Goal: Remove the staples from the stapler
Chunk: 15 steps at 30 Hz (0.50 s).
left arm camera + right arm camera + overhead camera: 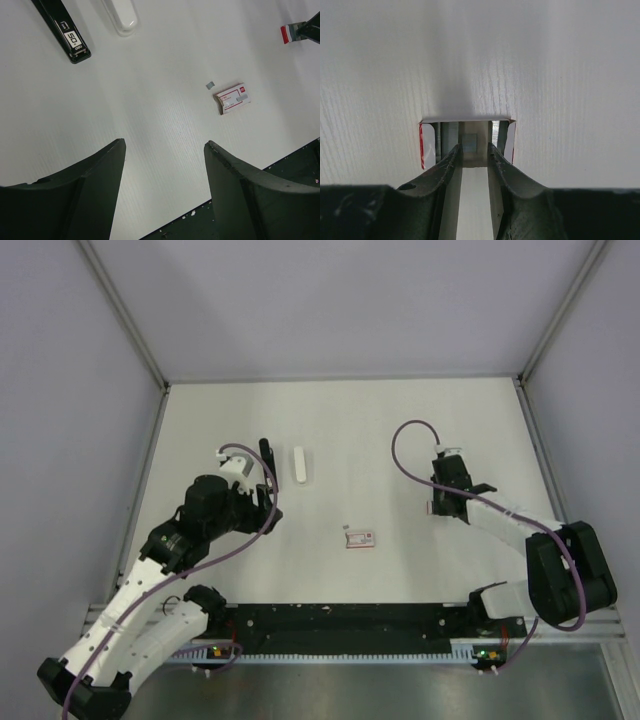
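progress looks late, by my read: the staples (210, 86), a small grey strip, lie on the table (150, 100) just beside the red-and-white box (232, 98). they are well apart from the black stapler (67, 30), which lies flat near a white oblong piece (122, 17). i can't see into the stapler, so i can't tell whether it is fully emptied. my left claw (165, 145) hangs over bare table with its fingers spread wide, holding nothing. my right claw (475, 150) is slightly parted over a red-edged open box (427, 142) with grey metal showing inside. what's left, i judge, is checking the magazine.
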Available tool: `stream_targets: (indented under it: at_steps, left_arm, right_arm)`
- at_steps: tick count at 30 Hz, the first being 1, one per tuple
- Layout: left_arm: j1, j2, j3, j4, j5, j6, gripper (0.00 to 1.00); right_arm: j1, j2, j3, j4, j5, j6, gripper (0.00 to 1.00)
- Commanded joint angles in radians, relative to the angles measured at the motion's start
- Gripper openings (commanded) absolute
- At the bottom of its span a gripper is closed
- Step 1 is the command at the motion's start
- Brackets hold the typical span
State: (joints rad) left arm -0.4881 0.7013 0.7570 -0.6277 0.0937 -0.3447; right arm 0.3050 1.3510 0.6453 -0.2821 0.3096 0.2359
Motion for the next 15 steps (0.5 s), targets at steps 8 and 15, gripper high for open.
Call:
stream_targets:
  at_steps: [8, 15]
  left_arm:
    - [0.0, 0.001, 0.002, 0.056, 0.011, 0.009, 0.7]
    - [0.002, 0.001, 0.001, 0.054, 0.003, 0.007, 0.7]
  right_arm:
    - [-0.02, -0.041, 0.057, -0.003, 0.007, 0.011, 0.28]
    - [0.012, -0.127, 0.091, -0.023, -0.122, 0.059, 0.31]
